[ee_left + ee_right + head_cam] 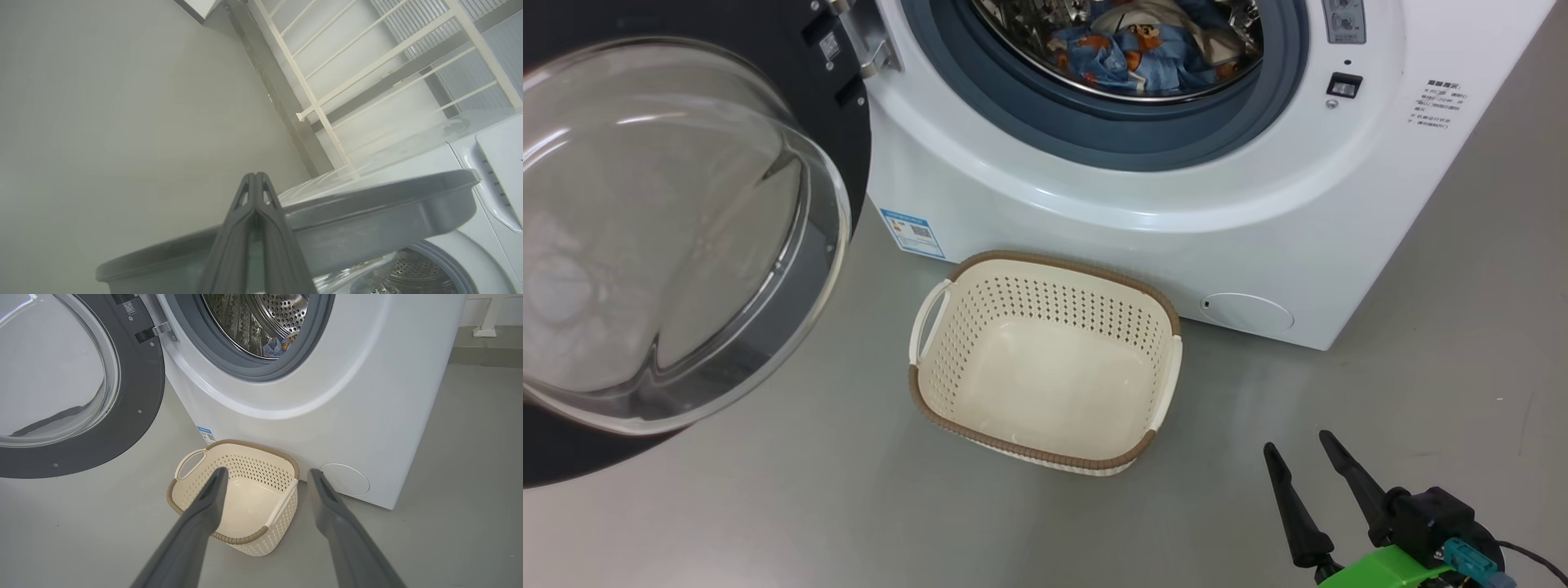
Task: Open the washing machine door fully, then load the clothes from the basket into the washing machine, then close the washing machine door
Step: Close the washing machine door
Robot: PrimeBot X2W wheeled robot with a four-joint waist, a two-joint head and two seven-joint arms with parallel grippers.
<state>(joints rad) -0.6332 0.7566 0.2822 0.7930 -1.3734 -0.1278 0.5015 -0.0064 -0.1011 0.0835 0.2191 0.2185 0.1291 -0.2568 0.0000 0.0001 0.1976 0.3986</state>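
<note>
The washing machine (1143, 237) (347, 396) stands with its door (670, 237) (69, 384) swung wide to the left. Blue clothes (1131, 49) (274, 348) with orange prints lie inside the steel drum. The cream basket (1045, 363) (241, 498) sits on the floor in front of the machine with nothing in it. My right gripper (1298, 445) (267, 473) hovers open and holds nothing, to the lower right of the basket. My left gripper (255, 176) is shut on nothing, its fingers pressed together just behind the door's grey outer edge (367, 204).
Grey floor (1462, 343) spreads around the machine and basket. In the left wrist view a pale wall (102, 102) and a white metal rack (367, 69) stand behind the machine. A round white filter cover (1245, 312) sits low on the machine's front.
</note>
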